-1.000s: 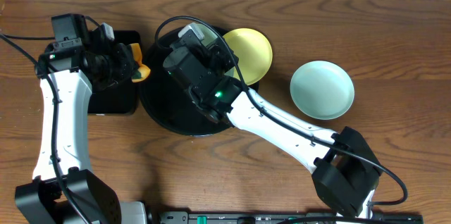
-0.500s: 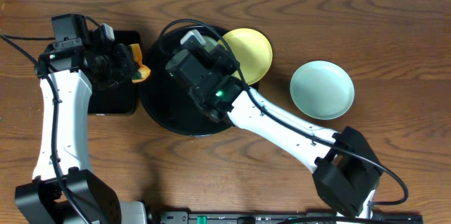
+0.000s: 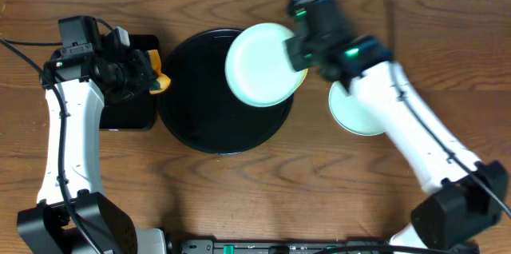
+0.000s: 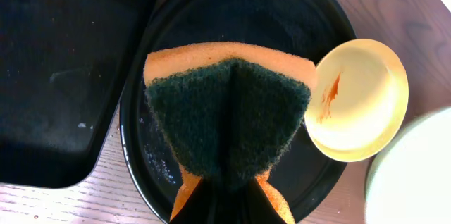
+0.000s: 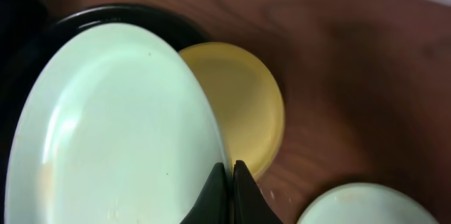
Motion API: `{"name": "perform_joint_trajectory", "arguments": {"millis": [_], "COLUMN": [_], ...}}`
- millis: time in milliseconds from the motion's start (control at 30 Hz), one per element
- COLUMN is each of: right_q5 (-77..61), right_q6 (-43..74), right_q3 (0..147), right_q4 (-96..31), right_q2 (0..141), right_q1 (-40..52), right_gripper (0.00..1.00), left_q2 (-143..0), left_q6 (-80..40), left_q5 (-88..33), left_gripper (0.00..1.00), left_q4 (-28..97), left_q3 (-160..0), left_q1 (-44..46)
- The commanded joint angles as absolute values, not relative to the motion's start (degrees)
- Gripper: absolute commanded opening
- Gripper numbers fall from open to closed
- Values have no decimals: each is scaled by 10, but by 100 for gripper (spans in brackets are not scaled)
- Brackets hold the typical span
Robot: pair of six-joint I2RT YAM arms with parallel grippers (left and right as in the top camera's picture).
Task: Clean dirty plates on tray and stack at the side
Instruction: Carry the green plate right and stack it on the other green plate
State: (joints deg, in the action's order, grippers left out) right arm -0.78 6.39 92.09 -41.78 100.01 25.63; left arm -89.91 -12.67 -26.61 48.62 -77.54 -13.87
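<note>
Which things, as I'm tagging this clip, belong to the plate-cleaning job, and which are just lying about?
Job: round black tray, pale green plate in the right gripper, sauce-streaked yellow plate, second pale green plate off the tray, sponge in the left gripper.
Lying about: rectangular black tray.

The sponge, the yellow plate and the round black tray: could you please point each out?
sponge (image 4: 229, 111), left wrist view, green scouring face.
yellow plate (image 4: 361, 108), left wrist view, its centre.
round black tray (image 3: 196, 98), overhead view, bare floor.
</note>
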Motion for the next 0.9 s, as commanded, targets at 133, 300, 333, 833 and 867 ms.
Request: {"name": "perform_joint_trajectory", "arguments": {"millis": [133,300,333,833,867], "right_q5": [-136,-133,-131,-50,-57], "right_q6": [86,85,85,107,107], "right_q3": [924,916,909,710,700], "right_q4": [-488,-537,-542,-411,-399], "right_q2": [989,989,989,989,989], "right_q1": [118,35,18,-111,-112], "right_gripper": [1,1,1,1,1], "left_q2": [-900,-900,-900,-900,-900], "left_q6": [-125,-125,-125,-125,-125], "left_q5": [-263,-263,-263,-263,-263], "left_gripper": [8,8,8,8,8], "left_q4": [486,486,486,486,486], "left_q3": [-771,-771,-771,-771,-771], "left_q1": [-141,-141,-141,-141,-141]}}
